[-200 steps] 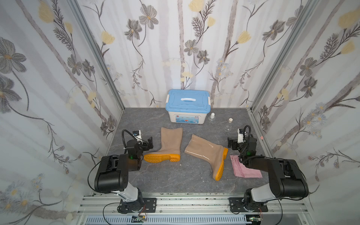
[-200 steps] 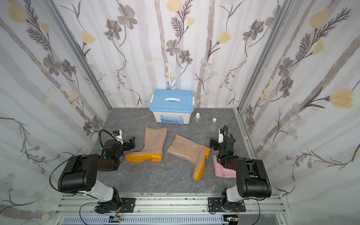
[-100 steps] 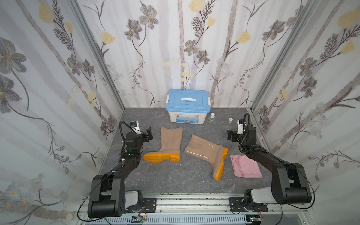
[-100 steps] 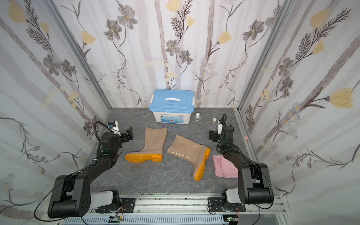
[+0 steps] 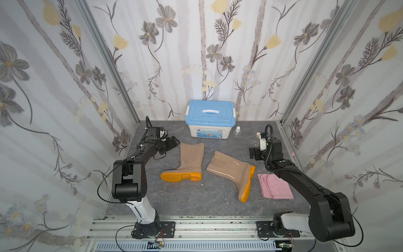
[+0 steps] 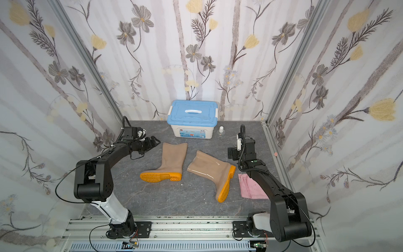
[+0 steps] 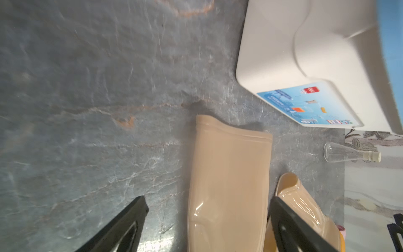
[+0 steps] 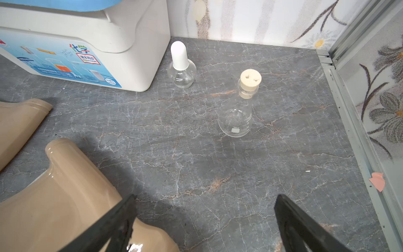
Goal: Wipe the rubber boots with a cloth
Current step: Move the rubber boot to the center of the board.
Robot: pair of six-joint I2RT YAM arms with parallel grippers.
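In both top views 2 glossy tan, orange-soled rubber boots (image 5: 192, 159) lie on their sides, the left gripper (image 5: 172, 141) near one cuff and the pink cloth (image 5: 275, 185) near the right gripper (image 5: 252, 152). The left wrist view shows wide jaws framing that shaft, and a blue-lidded white plastic box (image 7: 283, 54), contents hidden. The right wrist view shows wide jaws over grey marbled tabletop (image 8: 196, 163), plus 2 empty-looking clear glass flasks (image 8: 236, 117).

A staged robot test booth. 3 floral-papered panels (image 5: 207, 54) in aluminium framing (image 5: 110, 63) enclose a grey marble-look tabletop (image 5: 185, 203). The left arm (image 5: 128, 174) and right arm (image 5: 305, 187) are bolted to a front rail (image 5: 218, 224).
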